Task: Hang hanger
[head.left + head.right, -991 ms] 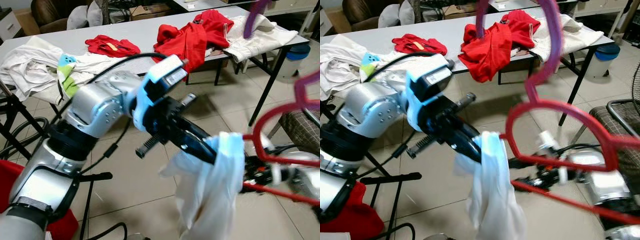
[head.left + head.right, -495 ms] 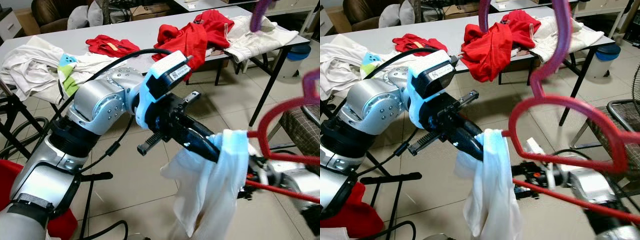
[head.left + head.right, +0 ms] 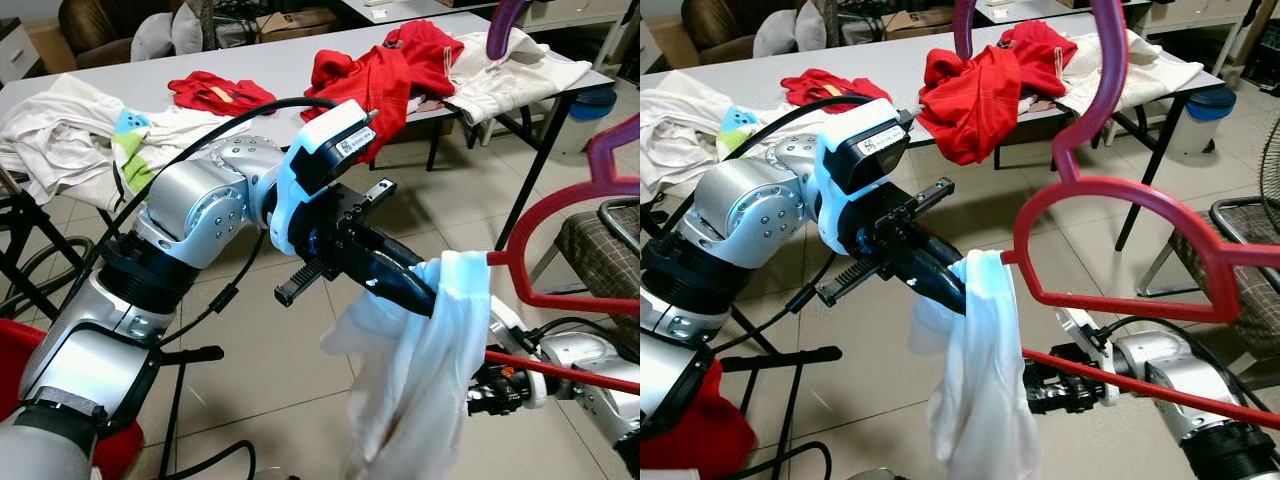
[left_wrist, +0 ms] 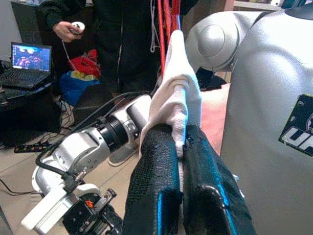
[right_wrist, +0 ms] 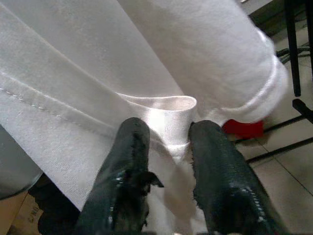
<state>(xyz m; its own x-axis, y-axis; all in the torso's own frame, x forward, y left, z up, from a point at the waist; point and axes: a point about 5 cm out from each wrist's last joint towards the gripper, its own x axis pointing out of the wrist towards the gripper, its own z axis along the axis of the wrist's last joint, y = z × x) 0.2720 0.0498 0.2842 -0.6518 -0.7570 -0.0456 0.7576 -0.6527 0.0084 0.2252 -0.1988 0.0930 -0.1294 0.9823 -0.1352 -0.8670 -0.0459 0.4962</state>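
A red hanger (image 3: pixel 1140 305) with a purple hook (image 3: pixel 1112 60) stands upright in front of me. Over its left end hangs a white garment (image 3: pixel 980 380). My left gripper (image 3: pixel 952 288) reaches in from the left and is shut on the top of that garment, with the cloth pinched between its fingers (image 4: pixel 156 166). My right gripper (image 3: pixel 1038 385) comes from the lower right, just under the hanger's lower bar (image 3: pixel 1160 392). In the right wrist view a fold of the white garment (image 5: pixel 166 115) sits between its open fingers (image 5: pixel 129 156). The cloth hides whether the bar is between them too.
A long grey table (image 3: pixel 760 70) behind holds red clothes (image 3: pixel 980 85) and white clothes (image 3: pixel 670 120). A chair (image 3: pixel 1240 250) and a blue bin (image 3: pixel 1215 105) stand at the right. Black stand legs (image 3: pixel 770 355) are at the lower left. A person (image 4: pixel 117 29) stands by a laptop (image 4: pixel 27 56).
The right arm has sunk a little and drawn back, and the hanger now stands steadier and more upright. The left gripper keeps its hold on the garment.
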